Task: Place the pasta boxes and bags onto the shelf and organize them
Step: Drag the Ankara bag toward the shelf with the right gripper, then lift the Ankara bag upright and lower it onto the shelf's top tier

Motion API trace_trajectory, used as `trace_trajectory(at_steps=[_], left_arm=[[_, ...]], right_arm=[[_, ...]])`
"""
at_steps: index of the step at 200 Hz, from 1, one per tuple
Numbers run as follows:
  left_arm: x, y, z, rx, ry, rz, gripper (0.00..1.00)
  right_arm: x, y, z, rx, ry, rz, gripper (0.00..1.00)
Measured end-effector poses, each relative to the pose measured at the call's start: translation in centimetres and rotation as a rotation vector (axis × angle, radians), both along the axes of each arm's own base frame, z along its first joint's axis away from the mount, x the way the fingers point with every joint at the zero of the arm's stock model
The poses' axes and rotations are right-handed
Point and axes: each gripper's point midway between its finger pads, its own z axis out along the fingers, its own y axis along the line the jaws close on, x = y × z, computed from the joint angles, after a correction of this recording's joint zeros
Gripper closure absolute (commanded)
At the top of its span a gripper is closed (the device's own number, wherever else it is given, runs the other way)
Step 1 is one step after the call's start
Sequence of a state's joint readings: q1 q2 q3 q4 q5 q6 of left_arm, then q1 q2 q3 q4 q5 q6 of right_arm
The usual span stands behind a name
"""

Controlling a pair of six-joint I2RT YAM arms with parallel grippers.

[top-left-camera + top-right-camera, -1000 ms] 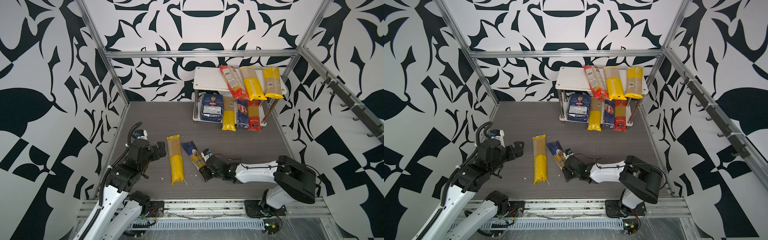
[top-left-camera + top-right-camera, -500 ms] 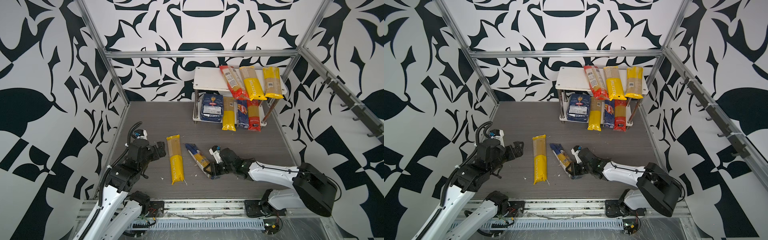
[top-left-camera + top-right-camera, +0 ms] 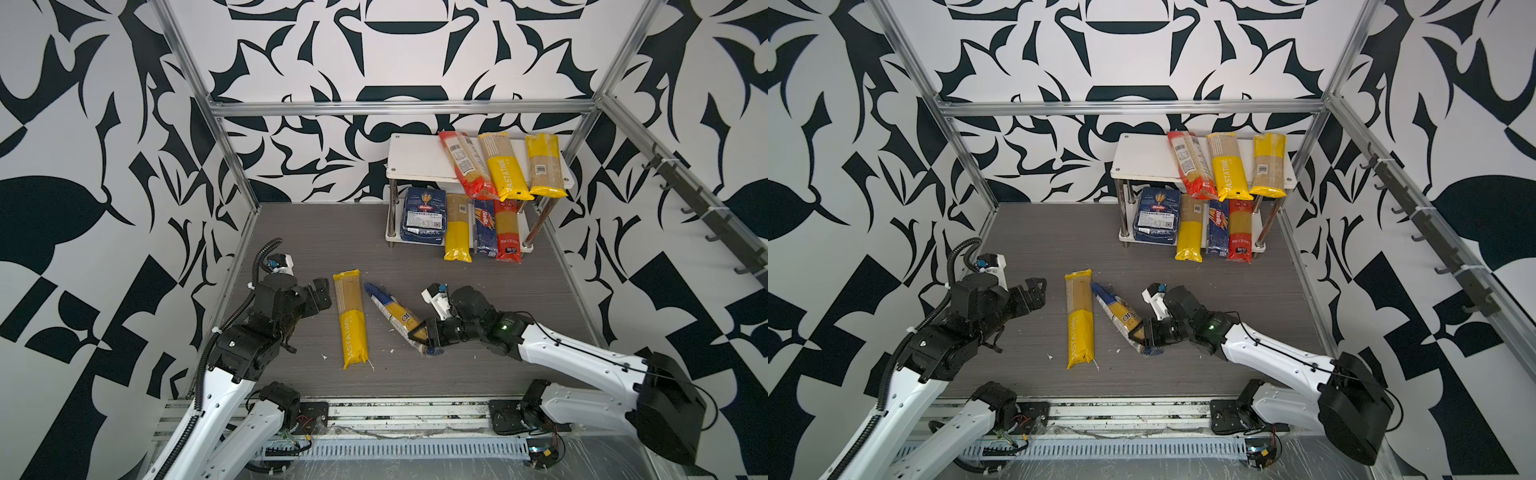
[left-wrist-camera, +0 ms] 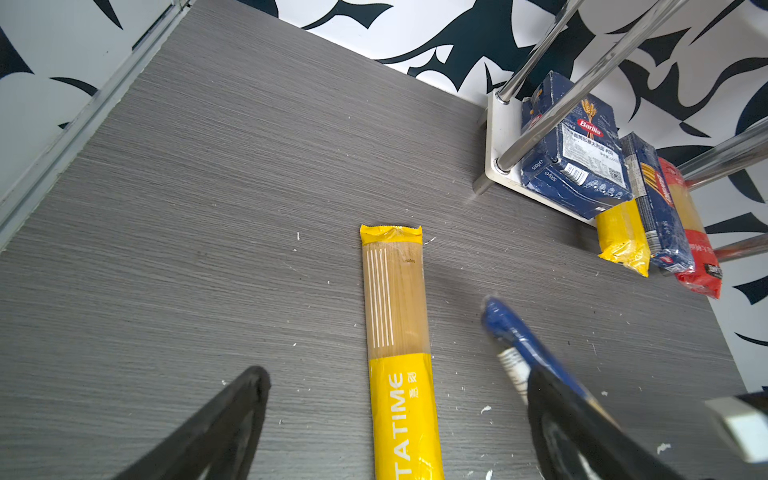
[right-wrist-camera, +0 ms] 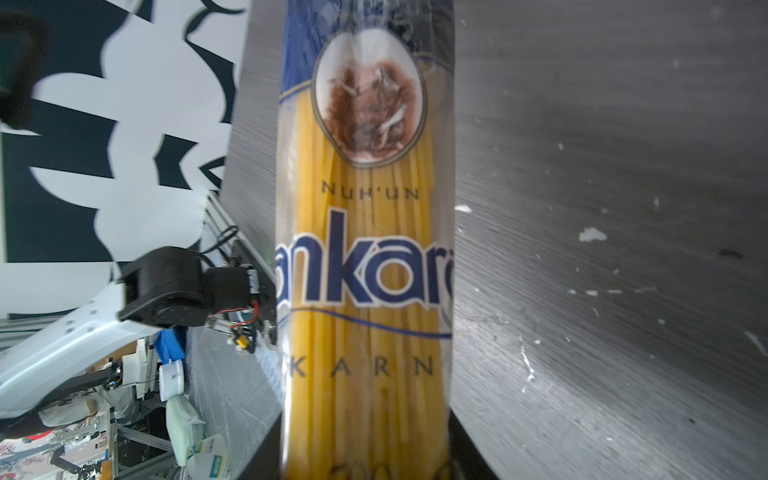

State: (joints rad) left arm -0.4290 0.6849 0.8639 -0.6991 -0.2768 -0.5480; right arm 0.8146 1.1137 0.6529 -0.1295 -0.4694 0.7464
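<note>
A clear ankara bag (image 3: 392, 313) (image 3: 1119, 311) (image 5: 365, 249) with navy ends is held slanted above the grey floor. My right gripper (image 3: 428, 337) (image 3: 1148, 332) (image 5: 365, 457) is shut on its near end, one finger on each side. To its left lies a yellow PASTATIME bag (image 3: 351, 320) (image 3: 1079, 320) (image 4: 397, 311). My left gripper (image 3: 318, 293) (image 3: 1034, 293) (image 4: 399, 378) hovers open beside that bag, holding nothing. The shelf (image 3: 415, 158) (image 3: 1142, 158) stands at the back right. Its top tier holds three bags. Its lower tier holds a wide Barilla box (image 3: 424, 214), a narrow Barilla box (image 3: 484, 226) and two bags.
Aluminium frame posts and patterned walls close in the floor on three sides. Small white crumbs dot the floor near the yellow bag. The left half of the shelf's top board is bare. A rail (image 3: 374, 409) with both arm bases runs along the front edge.
The right arm has swung outward to the right and its wrist has turned, still at the ankara bag's near end with the jaws shut on it, and has risen. The left arm has stayed still.
</note>
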Motion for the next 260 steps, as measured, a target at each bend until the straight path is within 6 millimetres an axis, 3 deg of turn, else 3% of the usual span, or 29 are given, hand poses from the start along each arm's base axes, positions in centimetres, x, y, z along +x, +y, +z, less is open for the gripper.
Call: trace_trajectory(at_steps=[54, 92, 156, 176, 203, 231, 260], left_arm=[[0.3, -0.1, -0.1, 0.011, 0.004, -0.006, 0.01], [0.8, -0.2, 1.0, 0.024, -0.017, -0.009, 0.01], [1.7, -0.5, 2.5, 0.051, -0.048, -0.026, 0.01], [1.9, -0.6, 2.7, 0.056, -0.052, -0.03, 0.01], [2.4, -0.8, 2.5, 0.066, -0.05, -0.036, 0.01], [2.7, -1.0, 2.3, 0.079, -0.041, -0.044, 0.01], [3.1, -1.2, 2.5, 0.085, -0.051, -0.052, 0.01]], right_arm=[[0.0, 0.0, 5.5, 0.047, -0.066, 0.023, 1.0], [0.3, 0.0, 9.7, 0.059, -0.123, 0.036, 1.0], [1.9, -0.9, 20.0, 0.079, -0.352, 0.035, 1.0], [3.3, -1.0, 23.1, 0.074, -0.43, 0.018, 1.0], [6.1, -1.1, 25.9, 0.048, -0.501, -0.022, 1.0], [10.0, -1.5, 27.3, 0.004, -0.535, -0.08, 1.0], [14.7, -2.4, 27.4, -0.075, -0.556, -0.159, 1.0]])
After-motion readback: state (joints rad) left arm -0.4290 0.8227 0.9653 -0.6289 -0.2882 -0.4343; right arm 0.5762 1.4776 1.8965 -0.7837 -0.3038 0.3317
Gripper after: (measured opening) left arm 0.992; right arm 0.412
